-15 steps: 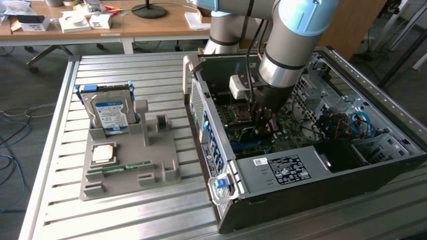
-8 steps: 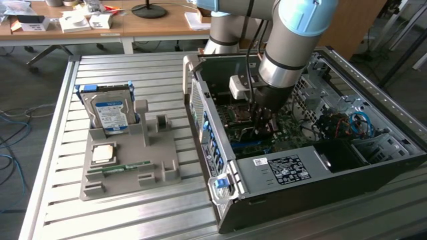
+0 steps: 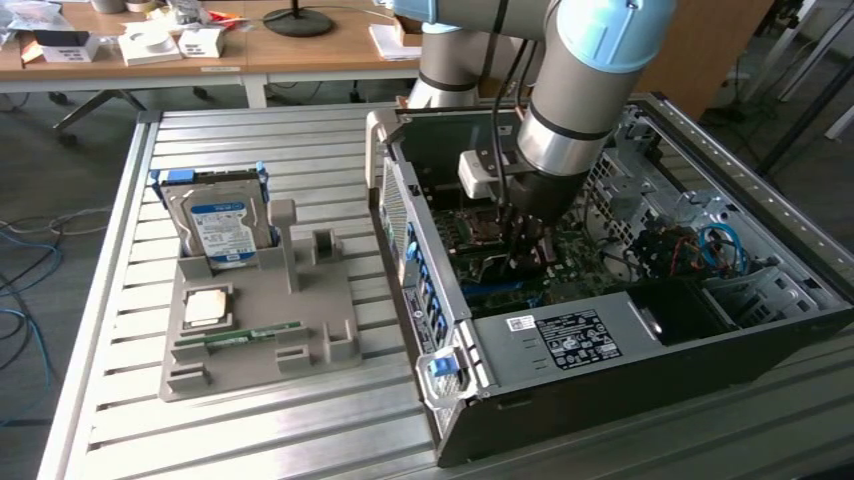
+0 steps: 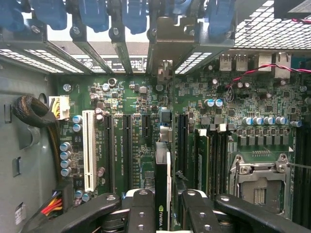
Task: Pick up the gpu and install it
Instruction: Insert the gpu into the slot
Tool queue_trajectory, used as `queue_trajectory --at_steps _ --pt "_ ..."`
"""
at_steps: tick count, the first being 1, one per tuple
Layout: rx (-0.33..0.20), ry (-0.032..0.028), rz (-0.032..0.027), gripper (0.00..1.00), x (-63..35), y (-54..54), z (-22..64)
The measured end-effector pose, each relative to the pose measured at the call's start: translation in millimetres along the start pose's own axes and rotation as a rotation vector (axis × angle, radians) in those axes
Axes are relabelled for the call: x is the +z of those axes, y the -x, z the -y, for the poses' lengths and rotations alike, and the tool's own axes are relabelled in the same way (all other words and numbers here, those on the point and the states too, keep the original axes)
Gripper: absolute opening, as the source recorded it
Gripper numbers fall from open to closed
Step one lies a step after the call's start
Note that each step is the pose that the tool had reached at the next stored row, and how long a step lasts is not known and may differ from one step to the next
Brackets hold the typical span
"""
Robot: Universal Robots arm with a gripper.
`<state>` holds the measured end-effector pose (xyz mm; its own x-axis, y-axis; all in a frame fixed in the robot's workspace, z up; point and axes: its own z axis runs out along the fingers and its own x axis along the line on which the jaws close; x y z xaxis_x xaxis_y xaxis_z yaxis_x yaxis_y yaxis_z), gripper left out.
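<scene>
Seating looked to be the step in hand. The gripper was clamped on the gpu, one finger against each flat face. The card stood on edge deep inside the case, just above the motherboard that lined the case's bottom. Its pale end bracket pointed toward the case's rear wall, close under the row of blue latches. Long black slots ran parallel to the card on the board (a white slot lay farther off, nearer a case wall). The card seemed to sit over one of them, though its own body hid the bottom edge, so I could not tell whether it had touched. To do this well, I judged, the card had to be upright and square to the slot along its whole length, with the bracket lined up at the rear opening. Any push had to go straight down and evenly, not from one end. Outside the case, beside its rear panel, the hard drive stood in a grey holder.
</scene>
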<state>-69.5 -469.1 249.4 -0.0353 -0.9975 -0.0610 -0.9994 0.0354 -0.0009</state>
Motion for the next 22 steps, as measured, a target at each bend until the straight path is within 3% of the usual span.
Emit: queue_trajectory --at_steps 8,16,22 --pt "0.017 -0.0012 -0.0037 0.26 0.0 0.0 0.0" --pt "0.025 -0.0019 -0.0111 0.26 0.0 0.4 0.0" --pt "0.031 -0.0023 -0.0118 0.26 0.0 1.0 0.0"
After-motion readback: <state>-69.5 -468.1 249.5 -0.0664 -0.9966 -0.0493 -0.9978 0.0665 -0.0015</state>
